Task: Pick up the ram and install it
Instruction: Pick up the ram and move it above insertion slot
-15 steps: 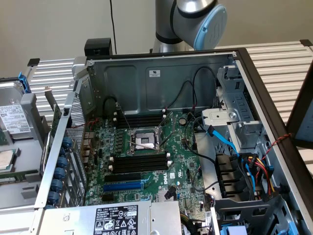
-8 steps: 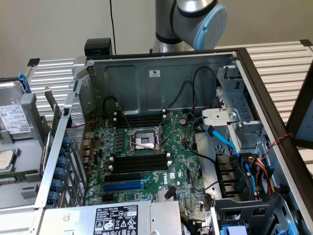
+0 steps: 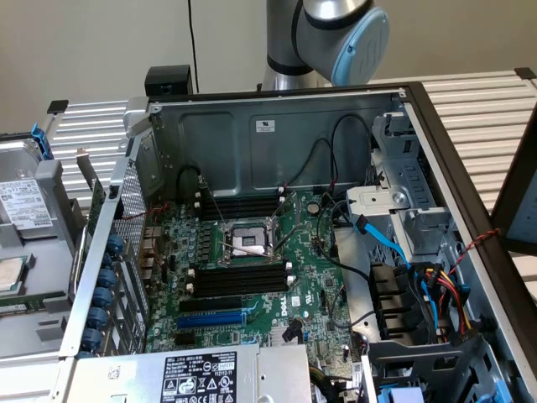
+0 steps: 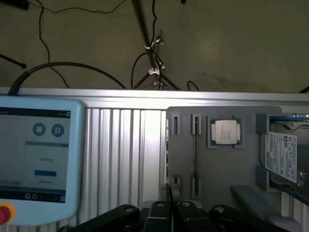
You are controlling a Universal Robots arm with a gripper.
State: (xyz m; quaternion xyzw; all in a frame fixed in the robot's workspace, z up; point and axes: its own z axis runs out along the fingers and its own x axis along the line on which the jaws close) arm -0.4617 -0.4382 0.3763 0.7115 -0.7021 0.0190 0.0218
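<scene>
The ram (image 4: 195, 154) stands on its edge in a grey holder tray (image 4: 217, 179), seen as a thin dark strip between two pairs of end brackets. My gripper (image 4: 171, 212) is above the near edge of that tray, close to the ram's near end and not touching it. Its black fingers (image 4: 159, 215) are pressed together with nothing between them. In the exterior view the open computer case shows the motherboard's black memory slots (image 3: 239, 281) with white end clips, beside the CPU socket (image 3: 248, 243).
A processor chip (image 4: 224, 131) and a hard drive (image 4: 285, 154) lie on the same tray. A teach pendant (image 4: 38, 159) rests on the ribbed aluminium table (image 4: 120, 154). Cables (image 3: 436, 290), a drive cage (image 3: 403, 210) and a power supply (image 3: 201, 378) crowd the case.
</scene>
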